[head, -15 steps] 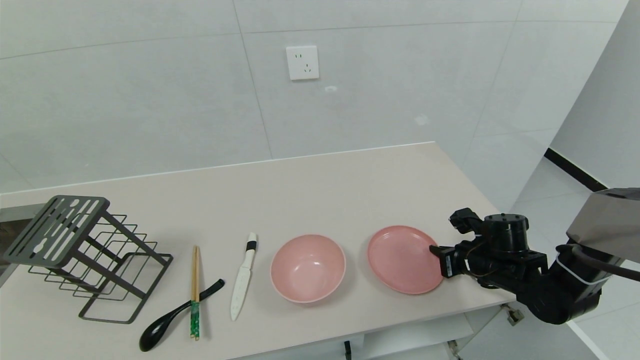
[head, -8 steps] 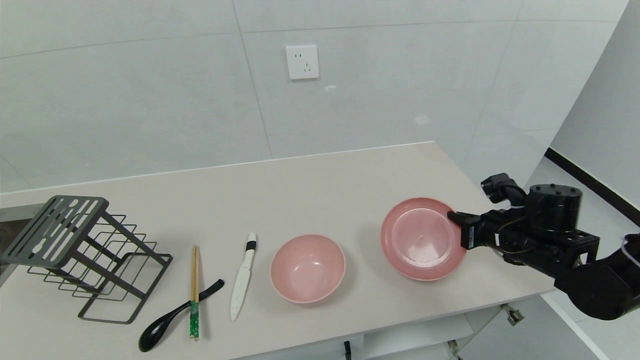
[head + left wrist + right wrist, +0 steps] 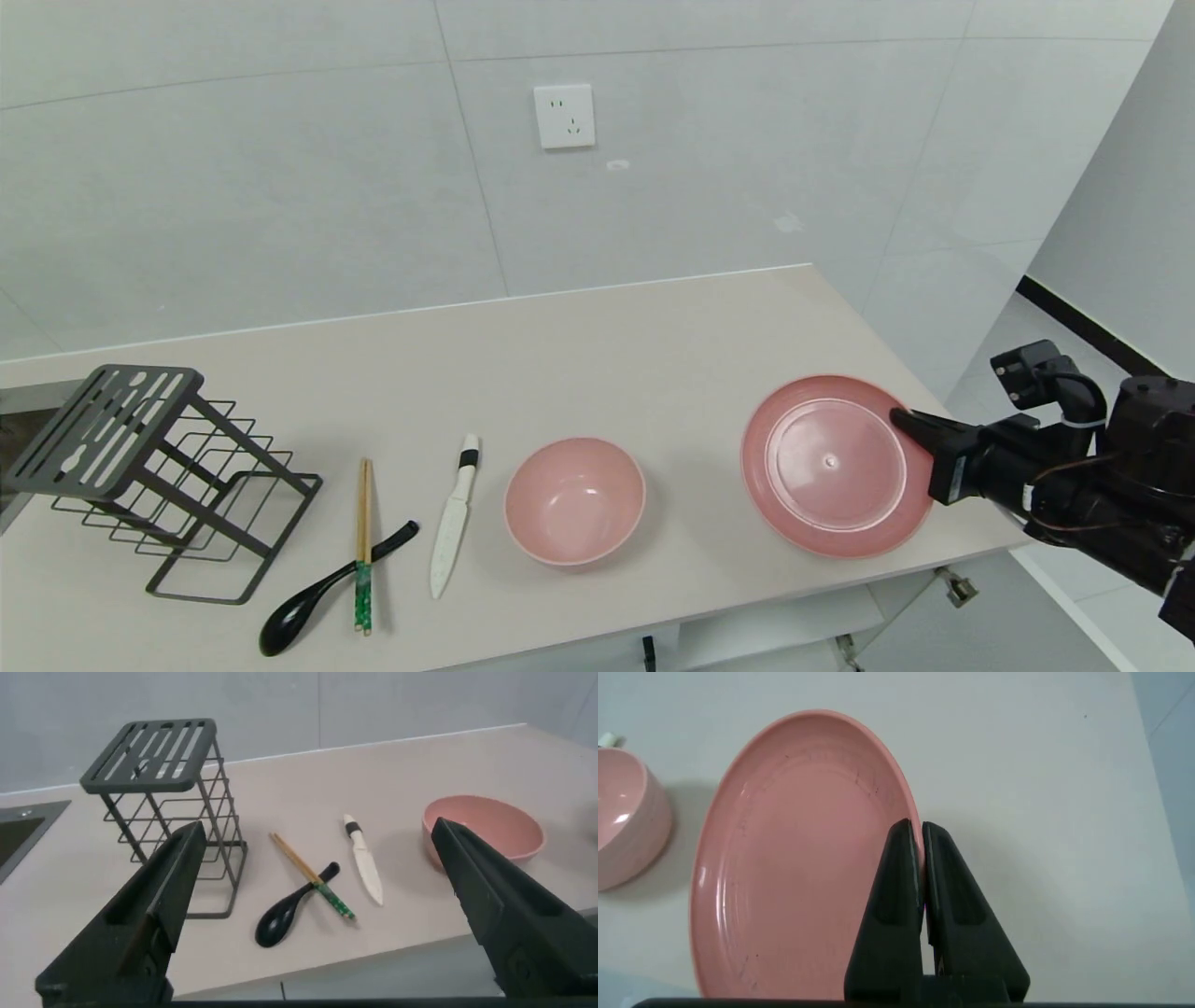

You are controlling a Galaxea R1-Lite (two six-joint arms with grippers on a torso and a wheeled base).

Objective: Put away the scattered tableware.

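The fingers point(image 3: 898, 873) of the right gripper point(image 3: 902, 419) are pinched together on the rim of the pink plate point(image 3: 826, 467); the fingers point(image 3: 149, 915) of the left gripper point(image 3: 318, 838) are spread wide with nothing between them, and that gripper hangs off the front edge of the counter point(image 3: 607, 355), facing the rack and cutlery.

On the counter, the black wire rack point(image 3: 149, 467) stands at the far left, and its slots look empty; the plate is at the right front corner, tipped up on edge so that its ringed face turns toward the head camera, and it seems to be lifted off the surface; the pink bowl point(image 3: 574, 499) sits upright near the middle, apart from the plate; the white knife point(image 3: 453, 523) lies just left of the bowl; the chopsticks point(image 3: 364, 532) lie side by side further left, crossing over the handle of the black spoon point(image 3: 299, 611).

As I judge it, the task is barely begun; only the plate is in hand and nothing is stored yet; the bowl, knife, chopsticks and spoon all wait, and the plate has the whole counter to cross to reach the rack.
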